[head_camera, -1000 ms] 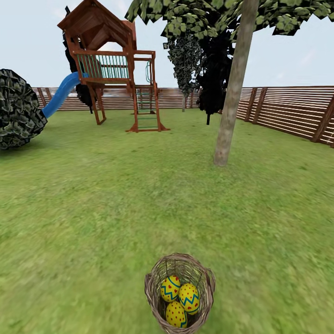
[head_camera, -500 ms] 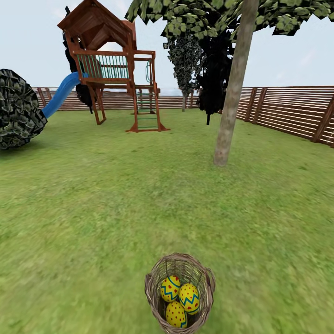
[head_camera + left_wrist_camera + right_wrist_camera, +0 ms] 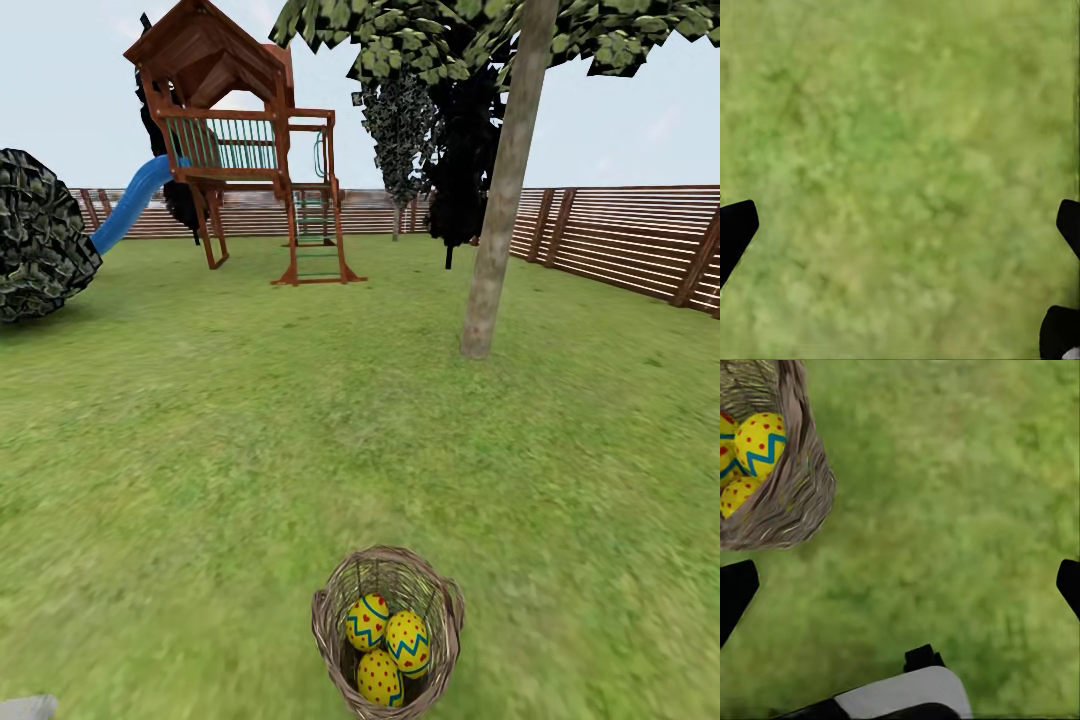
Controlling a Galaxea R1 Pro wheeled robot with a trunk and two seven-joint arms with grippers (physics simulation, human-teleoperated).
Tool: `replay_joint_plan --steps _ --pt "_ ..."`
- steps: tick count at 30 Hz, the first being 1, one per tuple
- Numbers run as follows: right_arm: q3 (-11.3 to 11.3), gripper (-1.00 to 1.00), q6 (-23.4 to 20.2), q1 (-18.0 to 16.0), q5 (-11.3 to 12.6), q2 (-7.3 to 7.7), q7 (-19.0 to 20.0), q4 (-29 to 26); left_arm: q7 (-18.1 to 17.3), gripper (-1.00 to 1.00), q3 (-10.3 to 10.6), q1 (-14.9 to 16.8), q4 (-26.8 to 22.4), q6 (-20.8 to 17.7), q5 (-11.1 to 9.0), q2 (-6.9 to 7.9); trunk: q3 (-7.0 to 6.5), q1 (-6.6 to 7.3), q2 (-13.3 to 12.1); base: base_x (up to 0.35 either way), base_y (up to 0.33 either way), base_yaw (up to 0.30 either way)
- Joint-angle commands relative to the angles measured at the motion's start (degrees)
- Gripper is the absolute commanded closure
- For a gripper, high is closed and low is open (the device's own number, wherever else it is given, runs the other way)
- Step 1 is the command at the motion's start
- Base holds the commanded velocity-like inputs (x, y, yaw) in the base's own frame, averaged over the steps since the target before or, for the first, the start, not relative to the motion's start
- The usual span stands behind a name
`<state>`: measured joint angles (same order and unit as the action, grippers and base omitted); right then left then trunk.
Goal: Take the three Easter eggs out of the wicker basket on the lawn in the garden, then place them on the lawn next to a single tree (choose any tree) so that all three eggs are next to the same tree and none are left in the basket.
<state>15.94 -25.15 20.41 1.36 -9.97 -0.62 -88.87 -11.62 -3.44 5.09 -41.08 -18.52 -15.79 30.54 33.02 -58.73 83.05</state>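
Your left arm has just edged into the head view at 7 o'clock; both grippers' jaws stand apart, empty, while three Easter eggs (image 3: 387,647) sit untouched in the wicker basket (image 3: 330,620) at 6 o'clock.

The wicker basket (image 3: 388,628) is woven of rough tan cane with a braided rim, its weave coarse and matt in the right wrist view (image 3: 791,502). The three Easter eggs (image 3: 388,645) inside look smooth and faintly glossy, painted yellow. The lawn (image 3: 230,450) is soft, mottled, matt grass. The tree (image 3: 500,200) has a pale, dull, mottled bark. The play frame (image 3: 250,150) and fence (image 3: 620,235) are brown slatted wood; the slide (image 3: 130,210) looks like smooth blue plastic.
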Motion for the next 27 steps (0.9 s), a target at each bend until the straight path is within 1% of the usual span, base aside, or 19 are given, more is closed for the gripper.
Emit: replay_joint_plan --steps 1,2,3,5,6,8,9,12,13,14,17,18,27 --pt "-0.7 -1.0 -1.2 -0.1 0.2 -0.03 -0.2 -0.5 -0.3 -1.0 -0.2 0.0 -1.6 -1.9 -0.4 0.21 0.05 0.0 0.0 0.0 0.0 0.0" --pt "-1.4 -1.0 -1.9 -0.1 0.3 -0.03 -0.5 -0.8 -0.3 -1.0 -0.2 0.0 -2.9 -3.2 -0.4 0.39 0.05 0.0 0.0 0.0 0.0 0.0" --pt "-2.4 -1.0 -2.9 -0.3 0.5 -0.03 -1.9 -1.2 -0.4 -1.0 -0.2 0.0 -5.7 -5.7 -0.4 0.68 0.05 0.0 0.0 0.0 0.0 0.0" --pt "-3.3 -1.0 -3.6 -0.7 0.6 -0.03 -4.5 -1.5 -0.4 -1.0 -0.5 0.1 -8.6 -8.0 -0.4 0.88 0.05 0.0 0.0 0.0 0.0 0.0" --pt "-4.4 -1.0 -4.0 -2.0 0.7 -0.03 -8.1 -1.7 -0.5 -1.0 -1.7 0.1 -11.4 -10.1 -0.4 0.99 0.05 0.0 0.0 0.0 0.0 0.0" --pt "-6.0 -1.0 -4.4 -3.9 1.0 -0.03 -12.3 -1.8 -0.5 -1.0 -4.1 -0.1 -14.2 -12.4 -0.4 1.01 0.05 0.0 0.0 0.0 0.0 0.0" --pt "-8.3 -1.0 -5.4 -5.7 1.1 -0.03 -16.4 -1.9 -0.6 -1.0 -7.1 -0.2 -17.1 -14.3 -0.4 0.93 0.05 0.0 0.0 0.0 0.0 0.0" --pt "-13.4 -1.0 -8.3 -7.6 1.2 -0.03 -21.0 -1.9 -0.6 -1.0 -11.4 -0.5 -20.9 -15.9 -0.3 0.8 0.05 0.0 0.0 0.0 0.0 0.0" --pt "-16.7 -1.0 -9.9 -8.6 1.2 0.0 -22.9 -2.0 -0.7 -1.0 -13.2 -0.8 -22.6 -16.5 -0.2 0.72 0.05 0.0 0.0 0.0 0.0 0.0" --pt "-20.7 -1.0 -11.9 -11.2 1.3 0.0 -24.9 -2.0 -0.9 -1.0 -15.3 -1.6 -24.4 -17.0 -0.1 0.64 0.05 0.0 0.0 0.0 0.0 0.0" --pt "-22.2 -1.0 -12.9 -12.6 1.4 -0.03 -25.6 -2.0 -1.1 -1.0 -16.0 -1.9 -25.0 -17.2 -0.1 0.61 0.05 0.0 0.0 0.0 0.0 0.0" --pt "-22.9 -1.0 -13.7 -13.8 1.4 -0.03 -25.9 -2.0 -1.2 -1.0 -16.4 -2.1 -25.2 -17.2 0.0 0.59 0.05 0.0 0.0 0.0 0.0 0.0" --pt "-23.6 -1.0 -14.0 -15.5 1.5 -0.03 -26.3 -2.0 -1.2 -1.0 -16.8 -2.3 -25.0 -16.0 0.2 0.58 0.05 0.0 0.0 0.0 0.0 0.0"
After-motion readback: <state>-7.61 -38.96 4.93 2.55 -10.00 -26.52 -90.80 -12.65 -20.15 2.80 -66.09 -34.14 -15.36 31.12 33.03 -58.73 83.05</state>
